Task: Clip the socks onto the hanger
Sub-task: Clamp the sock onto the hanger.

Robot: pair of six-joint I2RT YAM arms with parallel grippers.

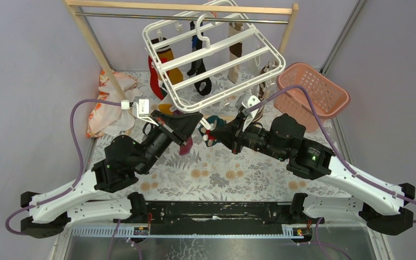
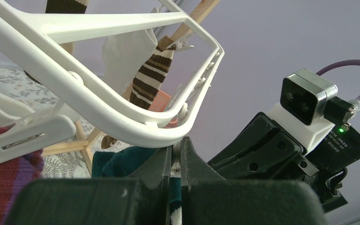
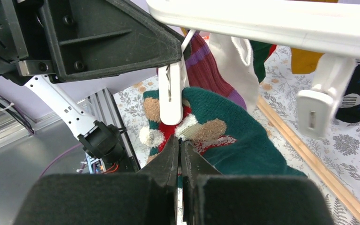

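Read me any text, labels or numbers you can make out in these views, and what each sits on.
No text reads clearly in any view.
Fine white print on the black circuit board beside the other arm's wrist camera, left wrist view: too small and tilted to read.
The hanger and pink basket show no lettering.

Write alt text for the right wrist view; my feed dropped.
The right end effector, shut, pinches a green sock with tan, red and white patches just under a white clip that dangles from the hanger. The black left end effector fills the upper left, its tip beside that clip's top.
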